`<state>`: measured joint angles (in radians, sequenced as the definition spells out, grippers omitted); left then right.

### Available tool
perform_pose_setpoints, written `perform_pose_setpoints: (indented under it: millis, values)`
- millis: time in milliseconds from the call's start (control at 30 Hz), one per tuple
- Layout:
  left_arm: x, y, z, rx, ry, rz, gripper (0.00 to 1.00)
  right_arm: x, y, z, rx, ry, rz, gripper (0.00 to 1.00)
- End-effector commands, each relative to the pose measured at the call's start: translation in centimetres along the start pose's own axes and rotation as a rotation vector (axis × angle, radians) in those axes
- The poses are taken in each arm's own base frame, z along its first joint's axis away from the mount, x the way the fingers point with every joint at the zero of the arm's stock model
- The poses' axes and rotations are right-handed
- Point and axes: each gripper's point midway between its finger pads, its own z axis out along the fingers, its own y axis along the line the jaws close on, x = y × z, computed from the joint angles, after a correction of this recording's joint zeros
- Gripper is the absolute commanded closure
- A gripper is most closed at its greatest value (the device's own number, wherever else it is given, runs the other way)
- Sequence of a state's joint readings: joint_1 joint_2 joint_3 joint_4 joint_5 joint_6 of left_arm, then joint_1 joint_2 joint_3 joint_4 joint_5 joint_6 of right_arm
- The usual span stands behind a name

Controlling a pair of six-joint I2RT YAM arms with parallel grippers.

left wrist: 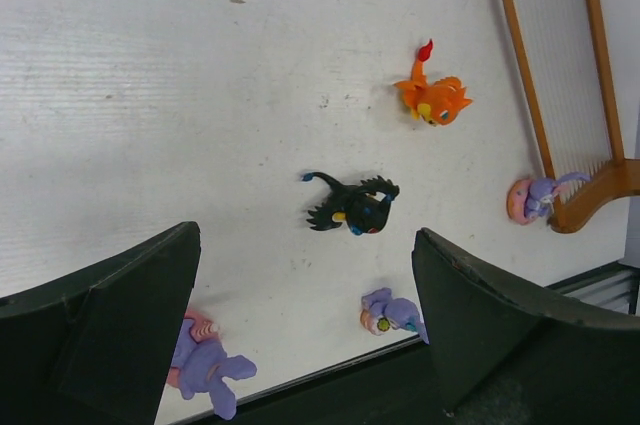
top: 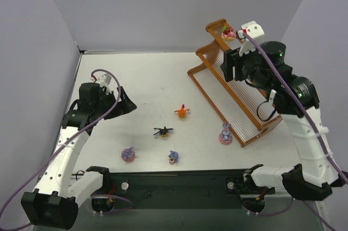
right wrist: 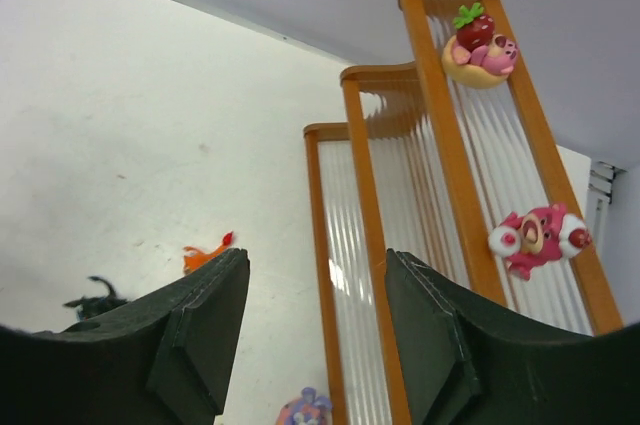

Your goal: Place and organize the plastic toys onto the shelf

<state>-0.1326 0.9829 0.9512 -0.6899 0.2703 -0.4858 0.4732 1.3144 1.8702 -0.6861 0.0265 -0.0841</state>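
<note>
The orange-brown stepped shelf (top: 239, 112) stands at the right. Its top tier holds a strawberry-topped pink toy (right wrist: 478, 45) and a pink bear (right wrist: 537, 238). My right gripper (right wrist: 315, 265) hovers over the shelf's lower tiers, open, with nothing between its fingers. An orange toy (top: 182, 112), a black winged toy (top: 162, 131) and two purple toys (top: 128, 154) (top: 173, 157) lie on the table. A third purple toy (top: 225, 134) sits against the shelf's front corner. My left gripper (left wrist: 305, 245) hangs open above the table, just short of the black toy (left wrist: 355, 207).
The black base bar (top: 179, 179) runs along the near table edge, close in front of the two purple toys. Grey walls close in the left, back and right. The right arm (top: 304, 133) reaches over the shelf's far end.
</note>
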Motion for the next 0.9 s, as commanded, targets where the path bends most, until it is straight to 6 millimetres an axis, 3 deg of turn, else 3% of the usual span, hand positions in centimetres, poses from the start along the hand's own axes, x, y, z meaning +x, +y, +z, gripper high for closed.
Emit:
perform_pose_setpoints:
  millis: [0, 67, 100, 167, 200, 333, 367, 400, 433, 467, 533, 567, 633, 667, 700, 733, 767, 867]
  values:
    - [-0.7, -5.1, -0.5, 0.213, -0.061, 0.103, 0.03, 2.0, 1.5, -3.7, -0.066, 0.001, 0.104, 0.43]
    - [0.1, -7.1, -0.2, 0.267, -0.054, 0.138, 0.03, 3.0, 1.8, -4.1, -0.074, 0.011, 0.114, 0.43]
    - [1.2, -9.8, -0.2, 0.344, -0.047, 0.198, 0.03, 3.1, 1.7, -4.5, -0.072, 0.007, 0.119, 0.43]
    - [2.4, -12.0, 0.7, 0.375, -0.041, 0.238, 0.03, 3.5, 1.4, -5.3, -0.061, 0.001, 0.135, 0.43]
    - [3.6, -14.4, 0.5, 0.435, -0.030, 0.280, 0.03, 3.4, 1.2, -5.7, -0.049, -0.006, 0.140, 0.43]
    - [5.5, -18.4, 1.8, 0.410, -0.037, 0.312, 0.03, 3.7, 0.4, -6.1, 0.006, -0.004, 0.206, 0.43]
    - [6.4, -18.9, 3.0, 0.382, -0.010, 0.302, 0.03, 3.8, 0.2, -6.2, 0.021, -0.002, 0.225, 0.43]
    - [6.4, -19.7, 3.2, 0.360, -0.020, 0.285, 0.03, 3.9, 0.1, -6.1, 0.039, 0.002, 0.249, 0.43]
    - [7.7, -20.7, 3.3, 0.362, 0.002, 0.287, 0.04, 4.1, 0.0, -6.1, 0.050, 0.007, 0.268, 0.43]
    - [8.5, -20.6, 4.7, 0.301, 0.010, 0.250, 0.05, 4.3, 0.1, -6.1, 0.057, 0.014, 0.308, 0.43]
    - [9.6, -21.7, 5.2, 0.278, 0.029, 0.230, 0.07, 5.2, -0.2, -5.9, 0.090, 0.035, 0.348, 0.44]
    - [11.1, -22.3, 6.2, 0.252, 0.043, 0.232, 0.07, 5.5, -0.6, -5.9, 0.121, 0.041, 0.366, 0.44]
    - [11.8, -23.5, 6.7, 0.237, 0.027, 0.226, 0.08, 6.2, -0.9, -6.1, 0.143, 0.048, 0.387, 0.44]
    - [13.6, -23.8, 7.8, 0.214, 0.051, 0.244, 0.08, 6.5, -1.5, -6.3, 0.178, 0.045, 0.393, 0.44]
    - [13.6, -24.1, 8.3, 0.188, 0.036, 0.230, 0.09, 6.6, -1.8, -6.7, 0.198, 0.037, 0.409, 0.44]
    - [13.2, -25.6, 8.3, 0.203, 0.025, 0.192, 0.09, 6.8, -2.0, -6.7, 0.209, 0.040, 0.409, 0.44]
    - [14.6, -25.9, 9.6, 0.179, 0.042, 0.195, 0.10, 6.9, -2.1, -6.8, 0.214, 0.040, 0.409, 0.44]
    - [15.7, -28.3, 11.6, 0.160, 0.057, 0.121, 0.16, 7.4, -2.1, -7.3, 0.209, 0.062, 0.420, 0.44]
